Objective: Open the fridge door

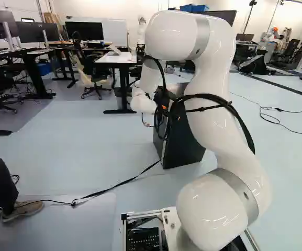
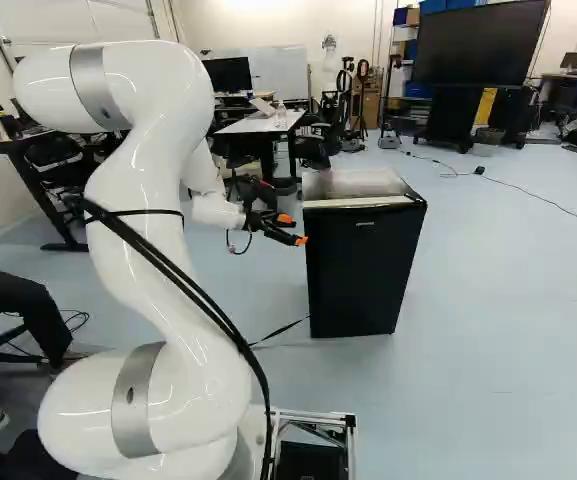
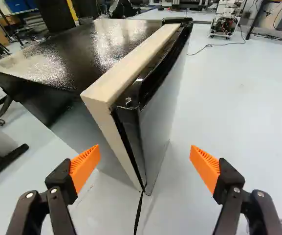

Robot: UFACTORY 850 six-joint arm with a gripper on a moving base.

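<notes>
Standing fridge (image 2: pixel 361 272), seemingly ahead of claw (image 2: pixel 293 229)

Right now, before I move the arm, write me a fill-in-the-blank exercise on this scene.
1. The gripper is not shut but ____.
2. Its finger pads are coloured ____.
3. In the right base view, the front of the fridge is coloured ____.
4. In that same view, the fridge stands to the ____ of the gripper.

Missing words: open; orange; black; right.
</notes>
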